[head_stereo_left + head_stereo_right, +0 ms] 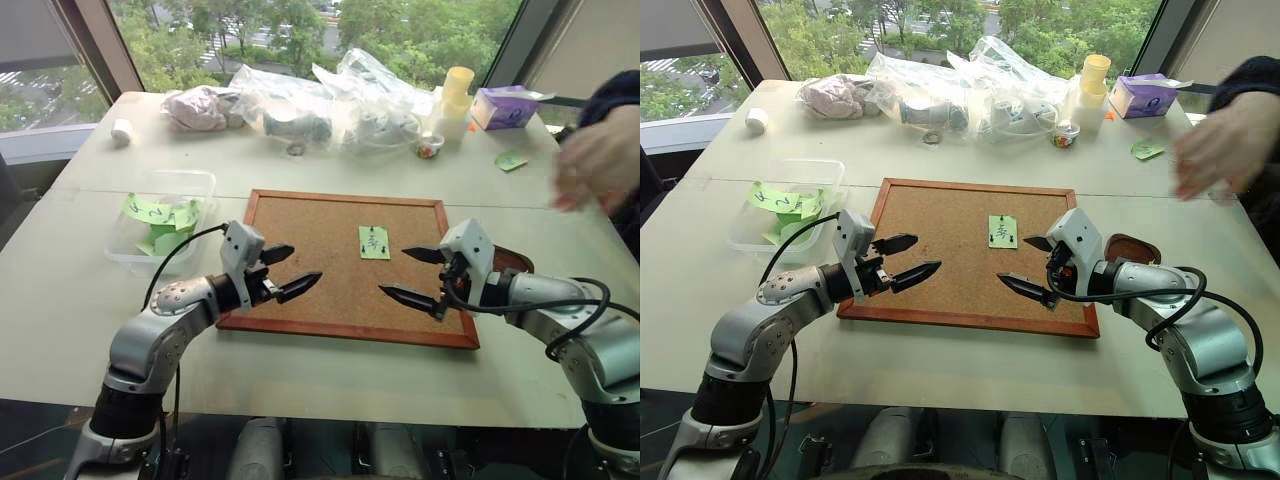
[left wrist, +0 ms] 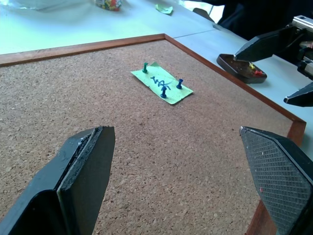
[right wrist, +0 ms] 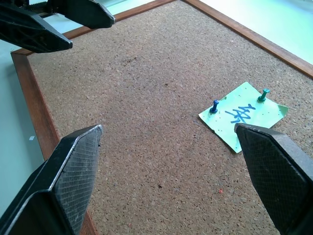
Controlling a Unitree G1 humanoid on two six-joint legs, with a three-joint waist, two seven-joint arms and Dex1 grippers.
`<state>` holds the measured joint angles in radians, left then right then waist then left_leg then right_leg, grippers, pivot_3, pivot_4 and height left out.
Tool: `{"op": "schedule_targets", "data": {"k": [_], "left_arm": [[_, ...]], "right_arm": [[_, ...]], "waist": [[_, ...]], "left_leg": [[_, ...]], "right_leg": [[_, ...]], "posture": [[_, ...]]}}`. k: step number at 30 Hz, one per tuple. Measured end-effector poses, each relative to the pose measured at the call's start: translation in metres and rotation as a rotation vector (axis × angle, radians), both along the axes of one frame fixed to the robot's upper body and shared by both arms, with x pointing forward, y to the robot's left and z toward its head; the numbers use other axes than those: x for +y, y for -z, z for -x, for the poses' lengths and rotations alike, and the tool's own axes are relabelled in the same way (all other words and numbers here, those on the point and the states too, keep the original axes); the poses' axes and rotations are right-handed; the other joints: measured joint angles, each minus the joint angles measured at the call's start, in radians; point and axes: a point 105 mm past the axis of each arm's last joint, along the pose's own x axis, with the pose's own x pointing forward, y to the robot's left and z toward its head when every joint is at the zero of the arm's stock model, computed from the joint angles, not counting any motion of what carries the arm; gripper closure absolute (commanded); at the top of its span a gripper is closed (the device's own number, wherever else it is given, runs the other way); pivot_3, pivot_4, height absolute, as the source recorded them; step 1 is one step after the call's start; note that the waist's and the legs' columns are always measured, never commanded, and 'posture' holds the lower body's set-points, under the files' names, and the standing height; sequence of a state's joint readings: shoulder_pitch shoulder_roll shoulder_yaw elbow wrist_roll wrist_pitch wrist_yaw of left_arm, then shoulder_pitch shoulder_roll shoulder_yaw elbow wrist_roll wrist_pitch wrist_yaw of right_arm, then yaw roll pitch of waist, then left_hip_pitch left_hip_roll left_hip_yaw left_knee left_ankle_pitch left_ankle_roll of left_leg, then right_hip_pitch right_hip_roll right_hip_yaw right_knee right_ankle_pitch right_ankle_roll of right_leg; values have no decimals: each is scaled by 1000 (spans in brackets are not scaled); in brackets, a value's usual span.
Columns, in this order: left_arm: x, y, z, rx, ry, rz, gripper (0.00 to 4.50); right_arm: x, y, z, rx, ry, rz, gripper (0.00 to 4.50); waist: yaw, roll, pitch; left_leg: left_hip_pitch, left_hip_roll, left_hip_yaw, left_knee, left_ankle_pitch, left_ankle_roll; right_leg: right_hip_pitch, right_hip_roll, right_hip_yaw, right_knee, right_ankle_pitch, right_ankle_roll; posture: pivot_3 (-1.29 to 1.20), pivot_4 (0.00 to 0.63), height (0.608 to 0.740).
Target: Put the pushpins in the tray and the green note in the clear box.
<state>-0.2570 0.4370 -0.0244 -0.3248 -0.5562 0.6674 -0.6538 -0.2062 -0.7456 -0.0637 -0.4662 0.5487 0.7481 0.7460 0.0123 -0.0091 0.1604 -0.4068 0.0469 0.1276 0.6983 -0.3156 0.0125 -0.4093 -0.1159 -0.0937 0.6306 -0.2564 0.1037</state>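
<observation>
Left eye view shows the pale table (image 1: 300, 390) carrying a wood-framed rectangular corkboard (image 1: 300, 290), with a shallow clear plastic box (image 1: 205, 182) holding light-green notes to the board's left. Both black-fingered hands hover over the board's near part, apart from it: the left hand (image 1: 284, 270) and the right hand (image 1: 413, 275) each stand spread wide, holding nothing, tips facing one another. A small dark brown tray (image 2: 242, 69) sits on the table just beside the board's right edge. On the board's right half lies the small light-green scribbled note (image 1: 374, 242), fixed by tiny dark pushpins (image 2: 164, 91).
</observation>
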Motion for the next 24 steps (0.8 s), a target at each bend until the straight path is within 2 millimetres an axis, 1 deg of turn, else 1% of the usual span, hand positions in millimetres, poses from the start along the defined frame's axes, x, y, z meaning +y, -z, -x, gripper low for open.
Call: {"op": "schedule_targets", "data": {"k": [7, 19, 24], "left_arm": [[-1, -2, -1, 0, 1, 27, 35], [-1, 0, 0, 3, 3, 19, 35], [0, -2, -2, -35, -14, 10, 35]], "right_arm": [[-1, 4, -2, 13, 2, 9, 0], [-1, -1, -7, -14, 4, 3, 0], [-3, -1, -11, -18, 22, 7, 0]], "waist": [[0, 0, 0], [0, 0, 0], [0, 0, 0]], "left_leg": [[0, 0, 0, 0, 0, 0], [0, 0, 0, 0, 0, 0], [0, 0, 0, 0, 0, 0]], "right_leg": [[0, 0, 0, 0, 0, 0], [0, 0, 0, 0, 0, 0], [0, 0, 0, 0, 0, 0]], "posture": [[0, 150, 740], [0, 150, 740], [0, 150, 740]]}}
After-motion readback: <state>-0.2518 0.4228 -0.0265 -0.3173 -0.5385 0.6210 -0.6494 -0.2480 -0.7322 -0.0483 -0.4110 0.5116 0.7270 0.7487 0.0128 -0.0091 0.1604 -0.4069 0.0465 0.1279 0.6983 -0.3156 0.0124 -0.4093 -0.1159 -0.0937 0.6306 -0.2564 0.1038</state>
